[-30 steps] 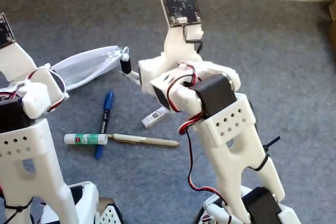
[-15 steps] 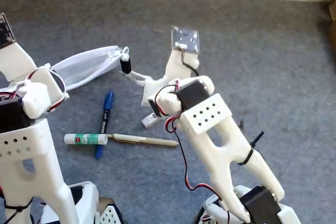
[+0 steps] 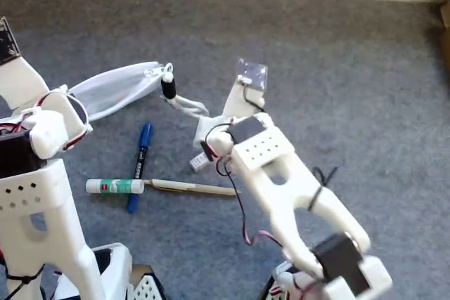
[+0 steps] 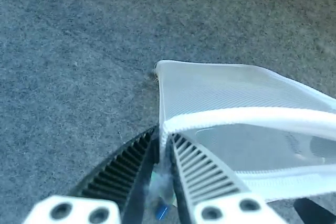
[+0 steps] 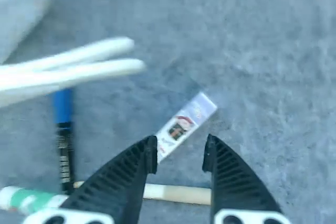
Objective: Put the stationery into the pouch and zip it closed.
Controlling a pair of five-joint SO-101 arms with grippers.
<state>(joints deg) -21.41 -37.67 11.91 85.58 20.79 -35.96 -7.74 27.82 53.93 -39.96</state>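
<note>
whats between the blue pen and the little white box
Nothing but bare grey carpet between the blue pen and the white box, seen in the high view.

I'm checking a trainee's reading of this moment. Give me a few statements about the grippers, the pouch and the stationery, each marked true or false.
1. The left gripper is clamped on an edge of the pouch. True.
2. The right gripper is shut on the blue pen. False: it is open and holds nothing, poised over the small white box.
3. The glue stick is inside the pouch. False: it lies on the grey surface, outside the pouch.
4. The blue pen lies on the grey surface, outside the pouch. True.
</note>
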